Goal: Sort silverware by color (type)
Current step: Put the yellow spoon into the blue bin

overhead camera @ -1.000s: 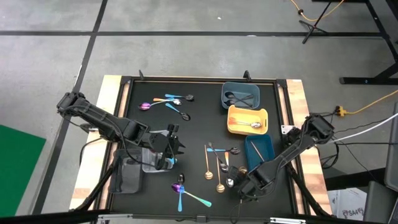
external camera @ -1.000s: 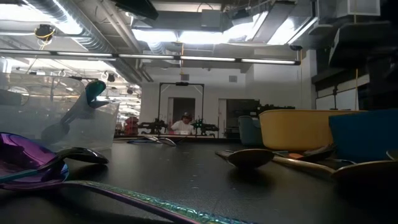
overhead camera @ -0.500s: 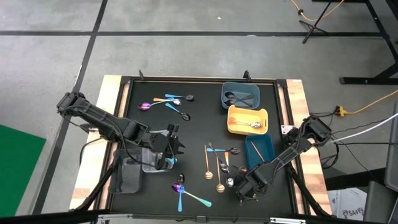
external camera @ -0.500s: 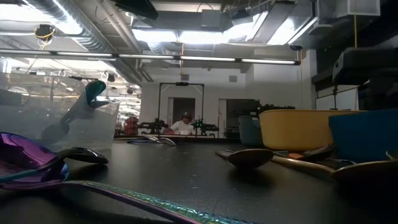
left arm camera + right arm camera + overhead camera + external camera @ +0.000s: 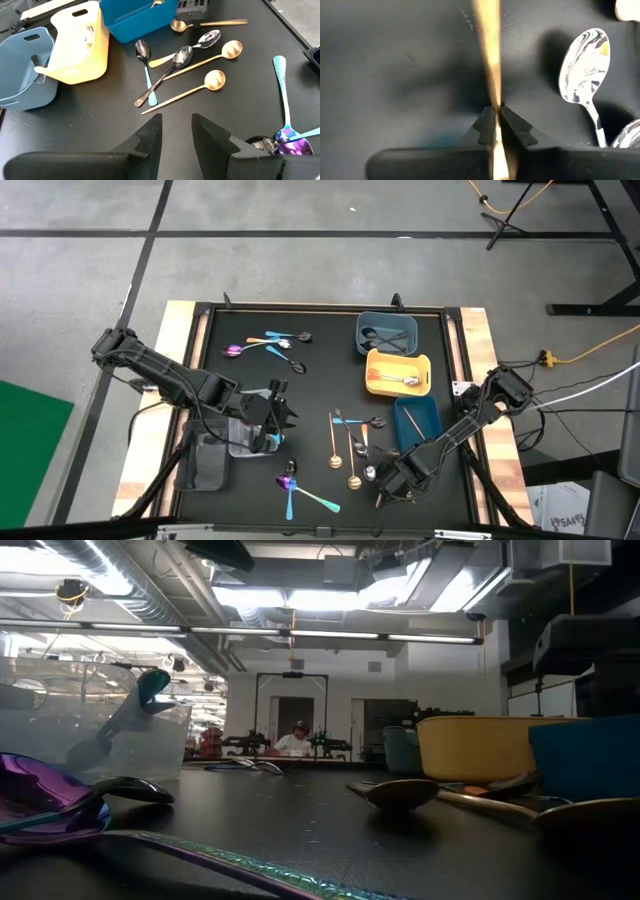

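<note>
Sorting: partly done. Grey-blue tray [image 5: 386,332], yellow tray [image 5: 398,372] and blue tray [image 5: 417,423] each hold spoons; approx. a dozen spoons [image 5: 350,442] loose on mat.
Right gripper [image 5: 494,120]: pinched on gold spoon handle [image 5: 489,55], near front edge.
Left gripper [image 5: 176,134]: fingers apart, empty, over mat beside clear bin [image 5: 247,438].
Bin contents unclear.

left gripper [image 5: 272,412]: mid-table, jaws parted | right gripper [image 5: 383,483]: low at near edge, jaws pinched together
</note>
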